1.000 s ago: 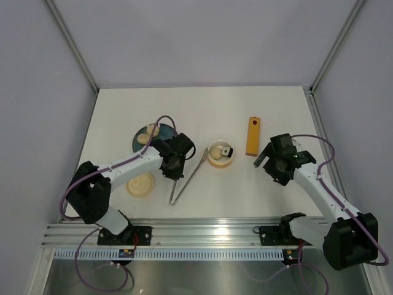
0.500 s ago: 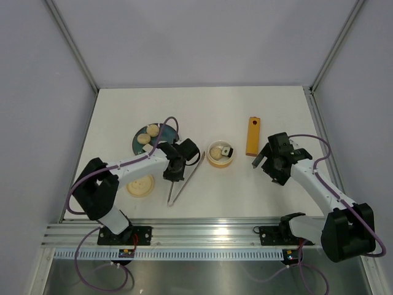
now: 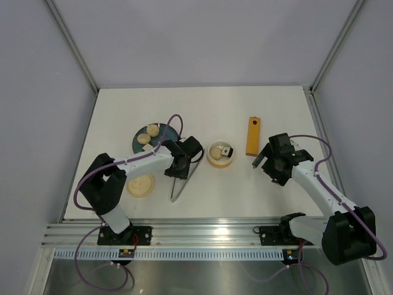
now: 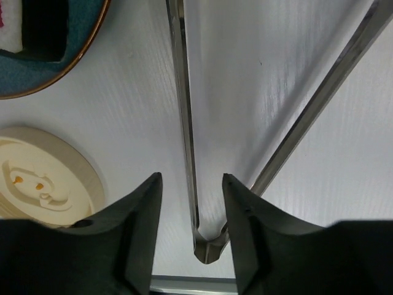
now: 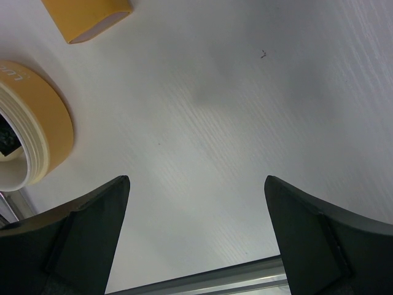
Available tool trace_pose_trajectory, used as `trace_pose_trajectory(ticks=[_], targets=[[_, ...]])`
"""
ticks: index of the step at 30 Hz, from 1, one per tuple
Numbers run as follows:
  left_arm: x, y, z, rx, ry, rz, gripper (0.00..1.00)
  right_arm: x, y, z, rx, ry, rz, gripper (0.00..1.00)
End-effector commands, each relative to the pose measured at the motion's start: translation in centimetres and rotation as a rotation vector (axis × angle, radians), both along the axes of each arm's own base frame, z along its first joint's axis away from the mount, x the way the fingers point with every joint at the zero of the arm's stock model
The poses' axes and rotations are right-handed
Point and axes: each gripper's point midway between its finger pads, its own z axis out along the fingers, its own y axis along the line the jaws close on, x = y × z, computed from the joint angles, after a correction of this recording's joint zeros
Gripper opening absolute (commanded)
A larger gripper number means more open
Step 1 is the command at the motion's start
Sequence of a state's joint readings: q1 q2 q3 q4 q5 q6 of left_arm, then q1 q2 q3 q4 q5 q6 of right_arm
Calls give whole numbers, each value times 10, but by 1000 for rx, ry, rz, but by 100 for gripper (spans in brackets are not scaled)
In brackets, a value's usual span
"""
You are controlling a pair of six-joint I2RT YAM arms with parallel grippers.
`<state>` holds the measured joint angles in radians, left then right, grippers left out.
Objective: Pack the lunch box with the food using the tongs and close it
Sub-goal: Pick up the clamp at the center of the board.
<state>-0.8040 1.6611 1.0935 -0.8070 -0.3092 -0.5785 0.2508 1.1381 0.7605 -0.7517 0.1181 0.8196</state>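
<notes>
Thin, silvery, V-shaped tongs (image 4: 184, 123)

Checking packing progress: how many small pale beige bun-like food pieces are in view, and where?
3 buns: two lie side by side on the dark round plate; one sits in the round cream-yellow plastic tub. The left arm overlaps the plate's edge, so another may be hidden.

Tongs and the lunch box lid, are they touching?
Apart. The left wrist view shows a strip of bare table between the tongs and the lid.
</notes>
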Motion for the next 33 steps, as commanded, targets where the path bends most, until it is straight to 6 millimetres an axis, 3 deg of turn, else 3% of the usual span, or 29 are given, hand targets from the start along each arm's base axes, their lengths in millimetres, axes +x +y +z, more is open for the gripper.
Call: trace_pose_trajectory(ticks=[1, 3, 7, 15, 21, 27, 33], targets=[[15, -13, 12, -40, -49, -4, 51, 10, 5, 14, 17, -50, 7, 99], [15, -13, 18, -57, -58, -7, 61, 9, 5, 14, 13, -46, 9, 100], [14, -20, 43, -150, -118, -58, 72, 11, 8, 16, 25, -57, 14, 99], [-8, -35, 27, -275, -49, -151, 99, 17, 15, 18, 58, -68, 25, 99], [-17, -30, 1, -284, -21, -107, 99, 13, 13, 13, 50, -59, 26, 100], [-13, -26, -11, -257, -26, -83, 98, 13, 13, 12, 48, -59, 32, 100], [6, -25, -21, -218, -41, -46, 84, 14, 14, 12, 53, -58, 40, 99]])
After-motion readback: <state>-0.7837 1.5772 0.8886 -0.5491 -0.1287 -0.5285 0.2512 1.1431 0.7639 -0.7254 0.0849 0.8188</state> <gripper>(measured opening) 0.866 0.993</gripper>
